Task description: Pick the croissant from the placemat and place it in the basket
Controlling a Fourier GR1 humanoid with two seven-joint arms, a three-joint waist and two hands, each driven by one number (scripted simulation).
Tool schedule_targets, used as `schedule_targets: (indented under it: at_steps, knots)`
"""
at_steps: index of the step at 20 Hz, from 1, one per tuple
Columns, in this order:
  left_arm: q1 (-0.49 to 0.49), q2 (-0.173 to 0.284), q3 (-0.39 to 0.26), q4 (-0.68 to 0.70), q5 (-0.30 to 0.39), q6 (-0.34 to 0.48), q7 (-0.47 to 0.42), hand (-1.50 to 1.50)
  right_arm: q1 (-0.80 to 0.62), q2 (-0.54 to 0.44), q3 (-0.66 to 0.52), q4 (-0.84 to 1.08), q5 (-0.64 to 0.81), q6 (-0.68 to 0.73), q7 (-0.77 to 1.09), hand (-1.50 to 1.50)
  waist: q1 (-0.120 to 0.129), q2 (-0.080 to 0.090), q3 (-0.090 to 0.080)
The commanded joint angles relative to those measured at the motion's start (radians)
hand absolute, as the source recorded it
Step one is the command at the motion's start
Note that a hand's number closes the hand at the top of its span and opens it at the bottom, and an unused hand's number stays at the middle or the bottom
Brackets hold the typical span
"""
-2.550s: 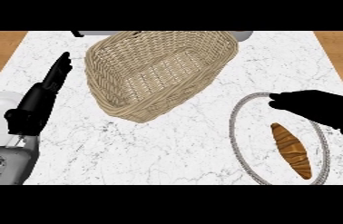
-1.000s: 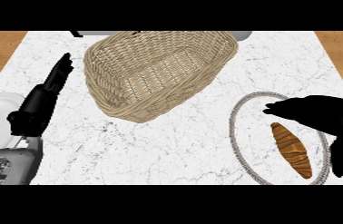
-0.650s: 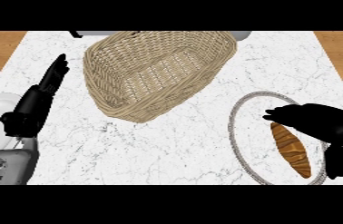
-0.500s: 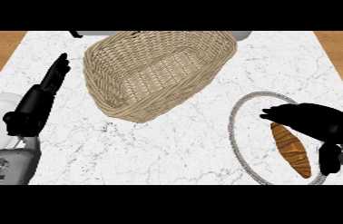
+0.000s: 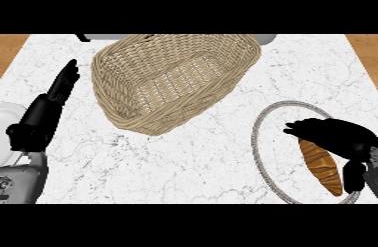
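1. Right hand (image 5: 334, 139): we see it has dropped from the placemat's (image 5: 260, 123) far rim onto the croissant (image 5: 322, 165), fingers curving over its upper end, not yet closed.
2. Croissant: unmoved, lying on the placemat, well apart from the basket (image 5: 166, 78).
3. Left hand (image 5: 46, 114): open, resting at left.
4. We judge grasping comes next.

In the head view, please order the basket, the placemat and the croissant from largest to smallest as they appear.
1. basket
2. placemat, partly under the right hand
3. croissant, partly under the right hand
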Motion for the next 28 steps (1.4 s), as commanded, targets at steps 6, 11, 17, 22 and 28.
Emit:
schedule_targets:
  at_steps: [6, 11, 17, 22, 28]
  knots:
    - [0.053, -0.023, 0.029, -0.054, -0.011, -0.045, -0.008, 0.0, 0.063, 0.041, -0.054, 0.021, 0.109, -0.015, -0.075, -1.5, 0.0, -0.001, 0.0]
    - [-0.012, -0.036, 0.043, 0.009, -0.043, -0.043, 0.006, 0.0, 0.011, 0.089, -0.076, 0.068, 0.165, 0.034, -0.072, -1.5, 0.0, 0.0, 0.0]
    - [-0.008, -0.058, 0.052, 0.014, -0.067, -0.038, -0.022, 0.0, 0.102, 0.144, -0.086, 0.081, 0.233, -0.061, -0.081, -1.5, -0.003, 0.0, 0.0]
    - [0.002, -0.024, 0.099, 0.054, -0.041, -0.091, -0.073, 0.0, 0.015, 0.175, -0.102, 0.21, 0.261, -0.037, -0.128, 1.5, 0.001, 0.001, 0.0]
    - [-0.026, -0.042, 0.091, 0.022, -0.045, -0.091, -0.012, 0.0, 0.034, 0.199, -0.087, 0.289, 0.325, -0.183, -0.189, 1.5, 0.002, 0.002, 0.0]
